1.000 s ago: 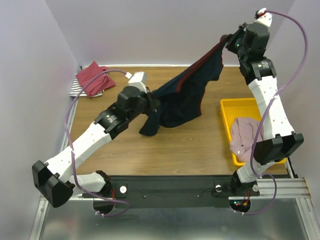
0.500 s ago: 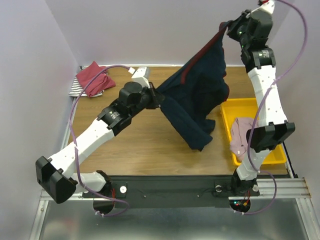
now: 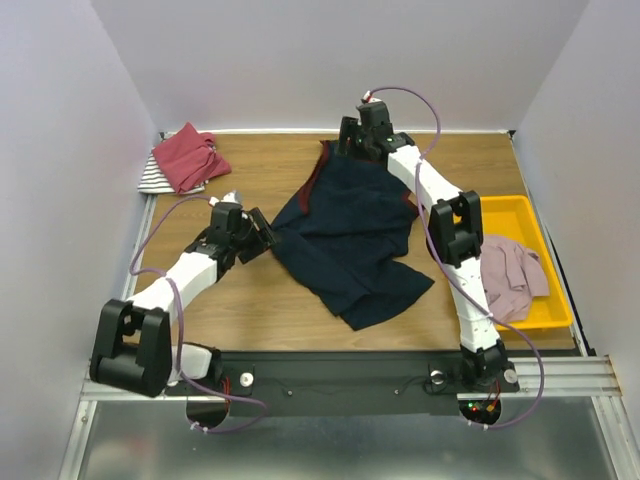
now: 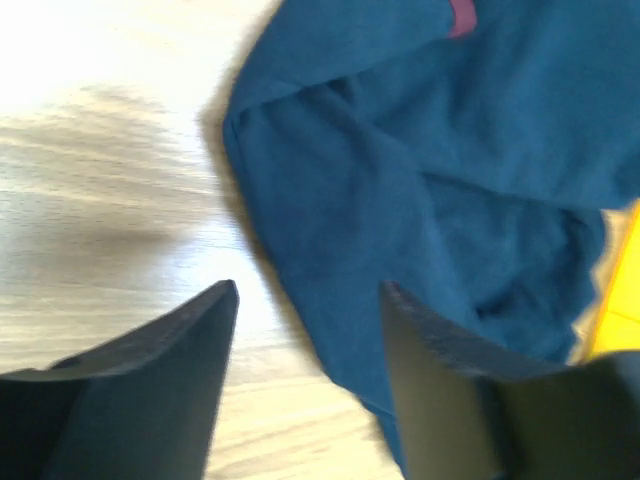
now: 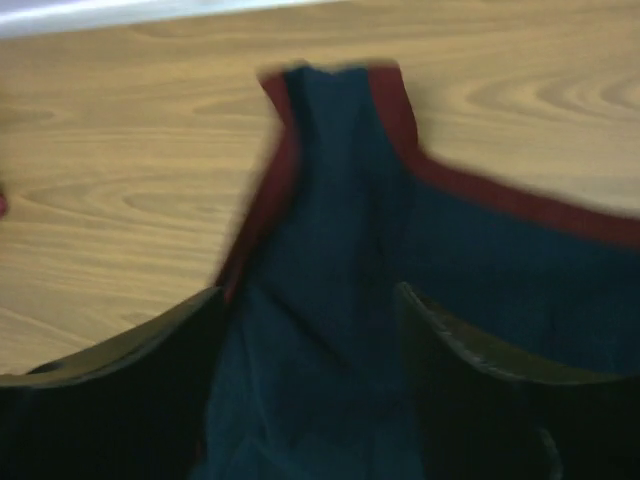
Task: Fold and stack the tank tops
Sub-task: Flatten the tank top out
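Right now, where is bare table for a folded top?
Bare wood: between the red top and the navy tank top, and the far right corner behind the yellow tray. Crowded: the centre, under the navy tank top; the tray holds a pink top.

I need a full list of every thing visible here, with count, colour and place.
navy cloth tank top with maroon trim: 1, navy and maroon, rumpled, mid-table
red cloth tank top: 1, red, far left corner
black-white striped cloth tank top: 1, black and white, under the red one
pale pink cloth tank top: 1, pale pink, in the tray
yellow plastic tray: 1, yellow, table's right side
wooden table: 1, light brown, beneath all
left end effector: 1, black, open, beside the navy top's left edge
right end effector: 1, black, open, over its far strap
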